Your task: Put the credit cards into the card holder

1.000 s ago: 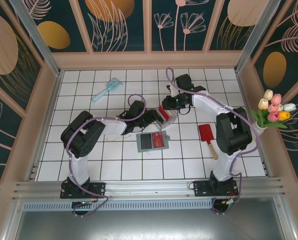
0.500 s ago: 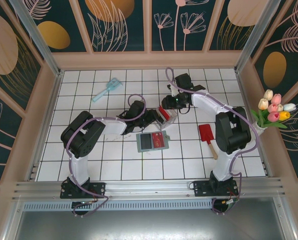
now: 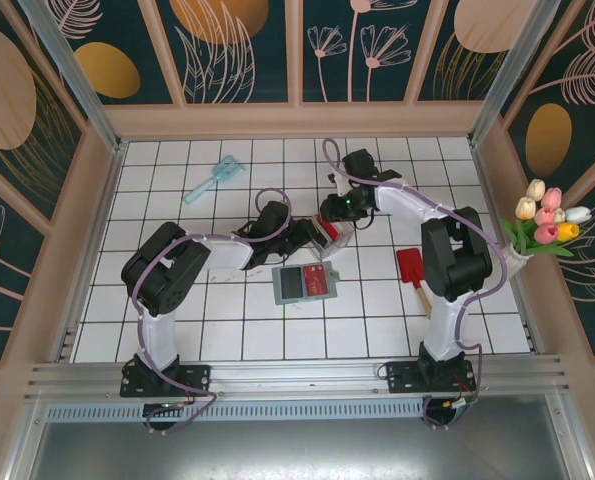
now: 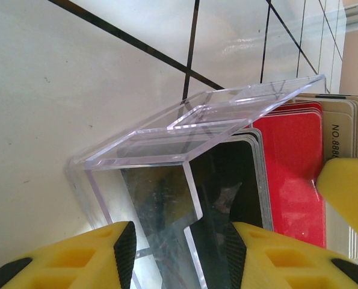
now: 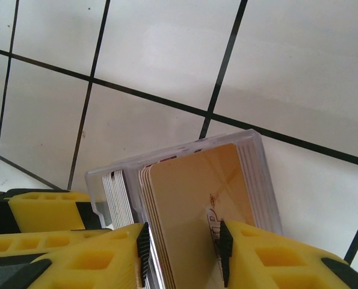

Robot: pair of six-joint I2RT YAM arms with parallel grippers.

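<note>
The left end effector (image 4: 179, 241) clamps the clear box (image 4: 166, 129), and the right end effector (image 5: 183, 241) reaches for the credit cards (image 5: 197, 192) standing inside it, their long axis toward the frame's upper left.

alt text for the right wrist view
The yellow-fingered right gripper is partly open over a stack of thin plastic cards, tan-orange one in front, standing in a clear plastic box. Behind lies a white tiled table with black grid lines.

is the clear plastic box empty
No, the clear box has credit cards standing in it side by side, with black, red and whitish ones plain in the left wrist view.
</note>
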